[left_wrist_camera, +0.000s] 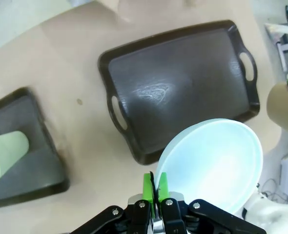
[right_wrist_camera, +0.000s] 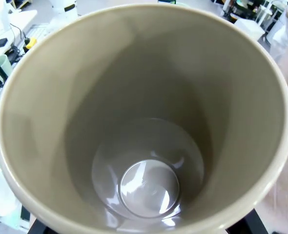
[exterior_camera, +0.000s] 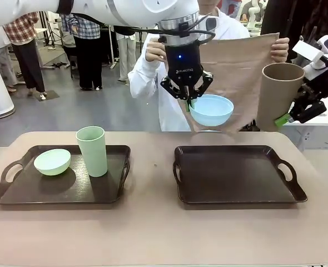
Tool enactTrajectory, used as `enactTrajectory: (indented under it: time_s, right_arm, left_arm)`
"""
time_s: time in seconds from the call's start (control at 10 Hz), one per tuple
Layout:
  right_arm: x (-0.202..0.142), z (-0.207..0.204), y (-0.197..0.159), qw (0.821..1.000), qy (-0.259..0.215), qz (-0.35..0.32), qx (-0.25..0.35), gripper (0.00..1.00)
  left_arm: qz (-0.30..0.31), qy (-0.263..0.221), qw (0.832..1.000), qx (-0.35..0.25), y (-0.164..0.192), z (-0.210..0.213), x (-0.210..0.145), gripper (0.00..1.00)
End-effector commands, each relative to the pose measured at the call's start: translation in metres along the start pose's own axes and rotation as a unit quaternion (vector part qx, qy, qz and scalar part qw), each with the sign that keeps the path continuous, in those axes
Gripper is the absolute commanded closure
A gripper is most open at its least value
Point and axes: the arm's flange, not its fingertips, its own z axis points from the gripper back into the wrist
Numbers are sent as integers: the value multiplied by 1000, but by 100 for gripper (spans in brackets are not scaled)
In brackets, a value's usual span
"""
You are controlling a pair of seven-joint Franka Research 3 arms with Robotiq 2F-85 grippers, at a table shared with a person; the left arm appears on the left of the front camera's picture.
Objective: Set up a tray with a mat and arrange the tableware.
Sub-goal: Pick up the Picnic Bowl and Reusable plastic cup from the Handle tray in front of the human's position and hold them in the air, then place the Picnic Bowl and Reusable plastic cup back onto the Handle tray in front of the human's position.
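One beige table (exterior_camera: 153, 233) bears two dark handled trays: the left tray (exterior_camera: 53, 201) toward eight o'clock, the right tray (exterior_camera: 236, 181) toward four o'clock. At twelve o'clock, beyond the table, a person's hands (exterior_camera: 281, 49) hold up a tan mat (exterior_camera: 239, 72) by its top corners. At two o'clock the right gripper (exterior_camera: 286, 118) clasps the tan-brown tumbler (exterior_camera: 279, 94) in the air, mouth up, fingers spread around its wall. The pale green tumbler (exterior_camera: 92, 150) stands upright on the left tray, toward its three o'clock side. The left gripper (exterior_camera: 189, 100), fingers pinched narrow, hangs above the right tray's far edge, holding the light blue bowl (exterior_camera: 211, 109) by its rim. The pale green bowl (exterior_camera: 52, 162) sits at the left tray's nine o'clock side.
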Motion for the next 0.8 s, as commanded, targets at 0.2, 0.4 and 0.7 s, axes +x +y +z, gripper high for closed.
enactTrajectory:
  time_s: [0.2, 0.4, 0.7]
  right_arm:
    - [-7, -1, -4, 1000, -3, 4, -1, 100]
    - [-7, -1, -4, 1000, -3, 4, -1, 100]
    - [-7, -1, -4, 1000, -3, 4, -1, 100]
  left_arm:
    - [0, -4, 1000, -1, -2, 3, 1, 100]
    - [0, -4, 1000, -1, -2, 3, 1, 100]
    - [0, -4, 1000, -1, -2, 3, 1, 100]
